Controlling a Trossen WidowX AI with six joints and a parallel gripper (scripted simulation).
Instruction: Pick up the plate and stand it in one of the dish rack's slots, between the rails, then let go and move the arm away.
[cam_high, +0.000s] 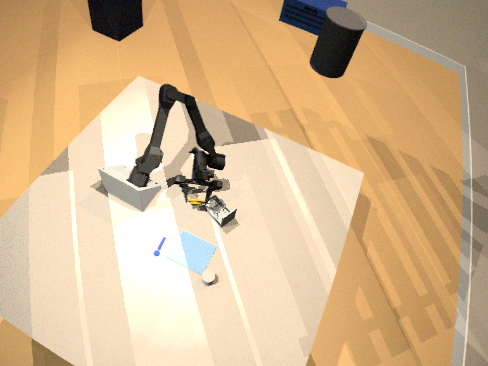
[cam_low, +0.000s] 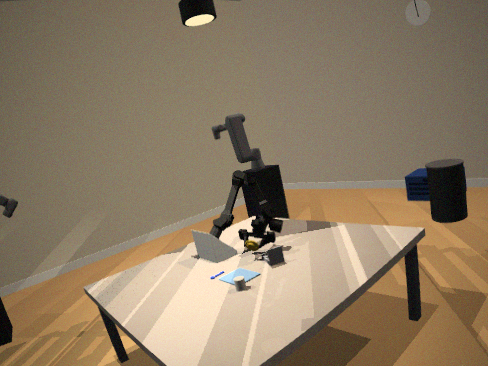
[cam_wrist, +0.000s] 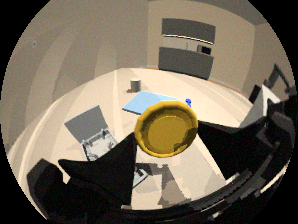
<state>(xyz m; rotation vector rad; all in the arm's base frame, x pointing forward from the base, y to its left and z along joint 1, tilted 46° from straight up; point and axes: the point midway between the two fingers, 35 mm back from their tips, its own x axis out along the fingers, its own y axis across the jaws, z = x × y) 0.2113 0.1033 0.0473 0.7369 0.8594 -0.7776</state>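
Note:
The yellow plate (cam_high: 196, 202) (cam_low: 251, 245) (cam_wrist: 166, 129) is held between the two fingers of my gripper (cam_high: 197, 200) (cam_wrist: 166, 129), which is shut on it across its width. In the wrist view its round face is turned to the camera. The dish rack (cam_high: 219, 210) (cam_low: 274, 256) (cam_wrist: 99, 145) is a small grey tray with short rails and a dark end panel. It stands just beside the plate, to the right of it in the top and exterior views and to the left in the wrist view. The plate is above the table and outside the rails. The exact gap to the rack is hard to tell.
A grey slanted box (cam_high: 129, 190) (cam_low: 212, 249) stands by the arm's base. A light blue mat (cam_high: 192, 251) (cam_low: 240, 276) (cam_wrist: 145, 101) lies in front, with a blue spoon-like item (cam_high: 160, 246) (cam_low: 217, 275) beside it and a small grey cylinder (cam_high: 208, 277) (cam_low: 240, 283) (cam_wrist: 135, 85) by its corner.

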